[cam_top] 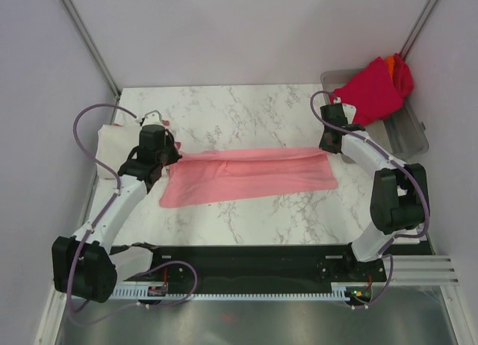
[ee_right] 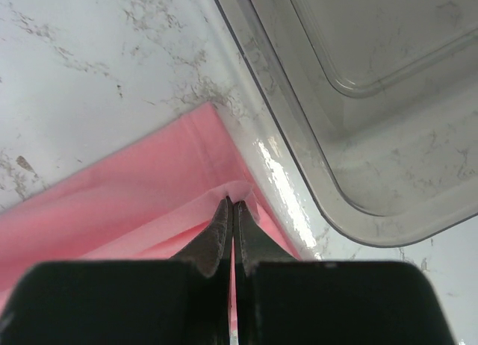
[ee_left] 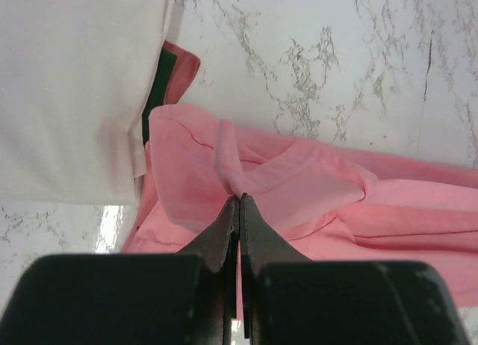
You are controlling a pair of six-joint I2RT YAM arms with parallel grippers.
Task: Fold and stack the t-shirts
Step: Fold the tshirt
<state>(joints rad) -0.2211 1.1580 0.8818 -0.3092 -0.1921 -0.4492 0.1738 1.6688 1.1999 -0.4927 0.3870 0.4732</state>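
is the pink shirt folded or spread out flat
Partly folded: the pink shirt lies as a long strip with a layer doubled over lengthwise. The left gripper and right gripper pinch its two ends.

Your left arm (cam_top: 112,210) and right arm (cam_top: 371,160) wear white shells over the links and black housings at the joints. A lilac cable (cam_top: 95,109) loops off each. The left pincer (ee_left: 239,201) and right pincer (ee_right: 230,204) have blocky matt-black bodies tapering to thin dark blades. Both bases bolt to a black rail (cam_top: 254,259) with a pale slotted strip (cam_top: 254,293) along its front.
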